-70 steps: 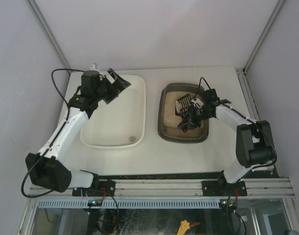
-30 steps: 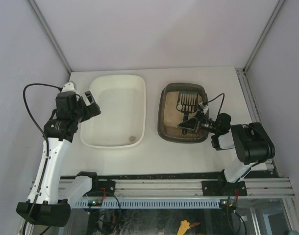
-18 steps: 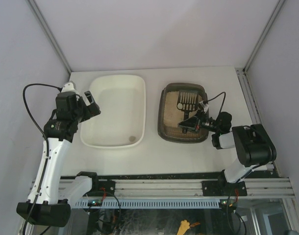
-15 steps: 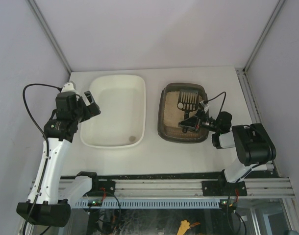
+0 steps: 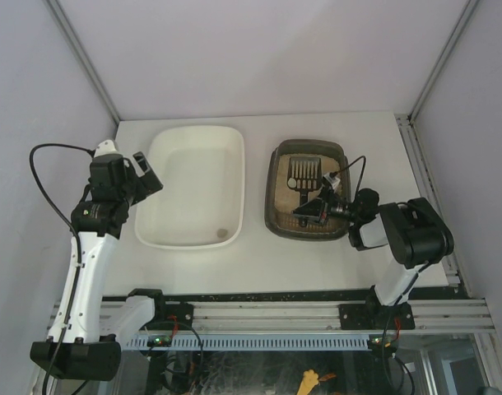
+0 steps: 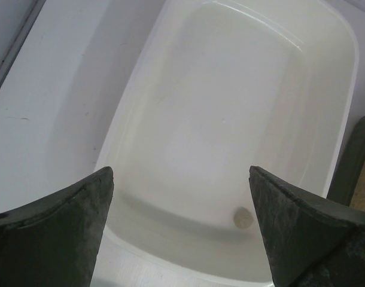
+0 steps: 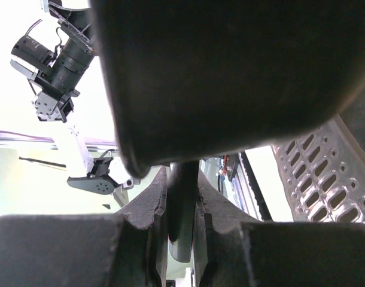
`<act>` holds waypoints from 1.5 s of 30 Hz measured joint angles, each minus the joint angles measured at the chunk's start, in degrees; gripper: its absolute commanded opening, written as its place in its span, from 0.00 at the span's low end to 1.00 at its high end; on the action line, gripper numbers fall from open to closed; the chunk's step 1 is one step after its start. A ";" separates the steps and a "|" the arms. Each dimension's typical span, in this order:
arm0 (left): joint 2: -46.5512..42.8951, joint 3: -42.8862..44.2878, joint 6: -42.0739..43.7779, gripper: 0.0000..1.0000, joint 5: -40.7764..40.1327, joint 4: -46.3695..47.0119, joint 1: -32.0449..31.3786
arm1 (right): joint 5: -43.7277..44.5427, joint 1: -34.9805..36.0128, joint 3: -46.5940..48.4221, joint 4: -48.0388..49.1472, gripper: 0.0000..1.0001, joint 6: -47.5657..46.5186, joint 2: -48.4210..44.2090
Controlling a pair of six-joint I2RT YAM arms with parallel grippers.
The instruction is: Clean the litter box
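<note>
The litter box (image 5: 272,204), a dark translucent tray with beige litter, sits right of centre. A black slotted scoop (image 5: 303,172) lies over the litter at its far end. My right gripper (image 5: 312,211) reaches in low from the right and is shut on the scoop's handle; in the right wrist view the handle (image 7: 183,206) is pinched in the gripper (image 7: 182,197), with the litter box's slotted grate (image 7: 326,173) at the right. My left gripper (image 5: 144,171) is open and empty, at the left rim of the cream-white tub (image 5: 238,177). In the left wrist view the gripper (image 6: 179,227) hangs over the tub (image 6: 242,107).
A small round clump (image 5: 223,233) lies in the tub's near right corner, also in the left wrist view (image 6: 243,218). The litter box edge (image 6: 353,161) shows beside the tub. Walls and frame posts close in the table at back, left and right.
My left arm has pulled back from over the tub to its left side. My right gripper has risen a little and the scoop has slid to the litter box's far end.
</note>
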 measured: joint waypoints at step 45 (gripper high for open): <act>0.02 0.02 5.53 1.00 11.63 0.26 1.18 | 1.36 0.44 1.92 -8.24 0.00 -1.68 -6.27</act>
